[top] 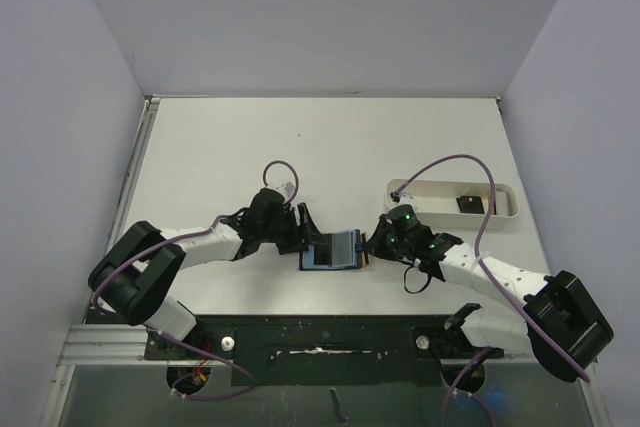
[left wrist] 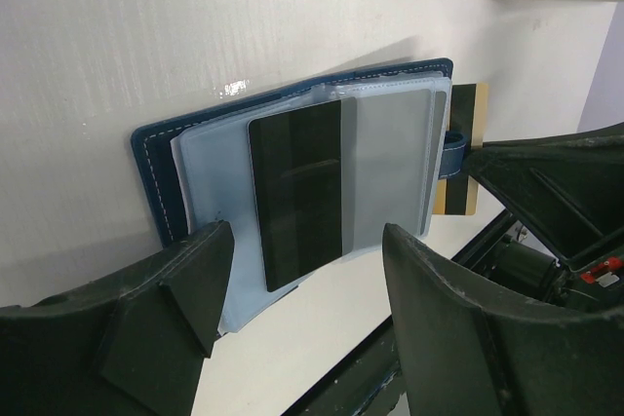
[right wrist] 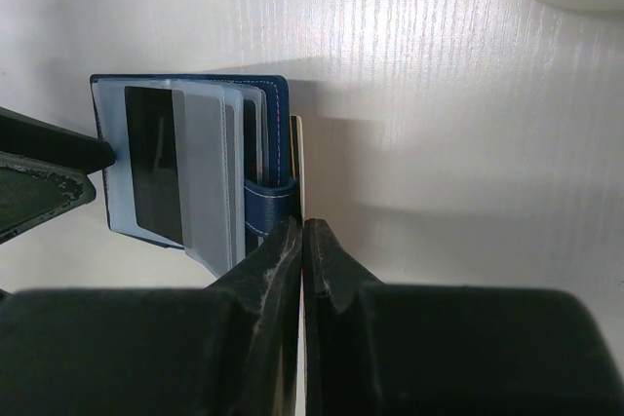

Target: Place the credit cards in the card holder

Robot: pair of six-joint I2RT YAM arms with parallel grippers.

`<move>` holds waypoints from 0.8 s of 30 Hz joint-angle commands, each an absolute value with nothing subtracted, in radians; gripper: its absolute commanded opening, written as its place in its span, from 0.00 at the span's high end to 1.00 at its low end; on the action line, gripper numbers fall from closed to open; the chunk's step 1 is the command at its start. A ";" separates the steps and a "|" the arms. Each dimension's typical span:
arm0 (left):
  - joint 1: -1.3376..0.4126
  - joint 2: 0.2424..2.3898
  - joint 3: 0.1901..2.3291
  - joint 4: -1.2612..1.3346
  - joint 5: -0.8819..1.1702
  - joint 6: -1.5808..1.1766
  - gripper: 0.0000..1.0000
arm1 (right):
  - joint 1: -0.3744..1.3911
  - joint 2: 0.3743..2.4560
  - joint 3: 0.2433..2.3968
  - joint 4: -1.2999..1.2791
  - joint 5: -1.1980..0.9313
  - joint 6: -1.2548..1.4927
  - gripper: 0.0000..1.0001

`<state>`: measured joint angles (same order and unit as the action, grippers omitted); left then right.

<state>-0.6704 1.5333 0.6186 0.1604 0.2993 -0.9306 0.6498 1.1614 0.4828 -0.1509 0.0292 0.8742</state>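
Mid-loading: card holder (top: 332,251) open flat on the table (top: 300,147), dark card (left wrist: 297,192) partly in a clear sleeve. Left gripper (left wrist: 304,275) spread wide, empty, just beside it; right gripper (right wrist: 302,241) clamped on tan card (left wrist: 468,138) at the opposite edge. Next, likely: lining that card up with a free sleeve.

Desk (top: 300,147): white, faintly ribbed.
Near front edge: open card holder (top: 332,252).
Right side: white tray (top: 430,204).

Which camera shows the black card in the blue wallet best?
The left wrist view: the black card lies large and face-on against the card holder's clear pockets. The right wrist view shows the card smaller; the top view shows only a tiny dark patch.
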 commanded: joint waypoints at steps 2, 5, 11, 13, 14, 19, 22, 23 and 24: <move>-0.685 1.561 0.653 0.138 0.284 -0.908 0.37 | 0.666 1.162 0.498 -0.132 0.056 0.883 1.00; -0.687 1.574 0.653 0.164 0.295 -0.919 0.37 | 0.668 1.160 0.487 -0.119 0.054 0.890 1.00; -0.691 1.613 0.653 0.186 0.311 -0.942 0.37 | 0.677 1.162 0.482 -0.114 0.051 0.893 1.00; -0.697 1.622 0.653 0.199 0.318 -0.957 0.37 | 0.681 1.161 0.482 -0.114 0.053 0.893 1.00; -0.700 1.625 0.653 0.203 0.320 -0.964 0.37 | 0.682 1.160 0.480 -0.114 0.055 0.893 1.00; -0.721 1.625 0.708 0.173 0.302 -0.972 0.37 | 0.682 1.148 0.492 -0.162 0.090 0.882 1.00; -0.727 1.612 0.718 0.142 0.277 -0.966 0.37 | 0.683 1.112 0.529 -0.237 0.139 0.860 1.00; -0.727 1.605 0.719 0.135 0.270 -0.966 0.37 | 0.683 1.096 0.542 -0.267 0.158 0.851 1.00; -0.727 1.595 0.718 0.128 0.262 -0.966 0.37 | 0.683 1.083 0.556 -0.292 0.176 0.846 1.00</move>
<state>-0.7147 1.6085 0.6895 0.1814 0.2943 -0.9657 0.6724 1.1416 0.4877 -0.1913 0.0860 0.8776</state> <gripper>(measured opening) 0.624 0.022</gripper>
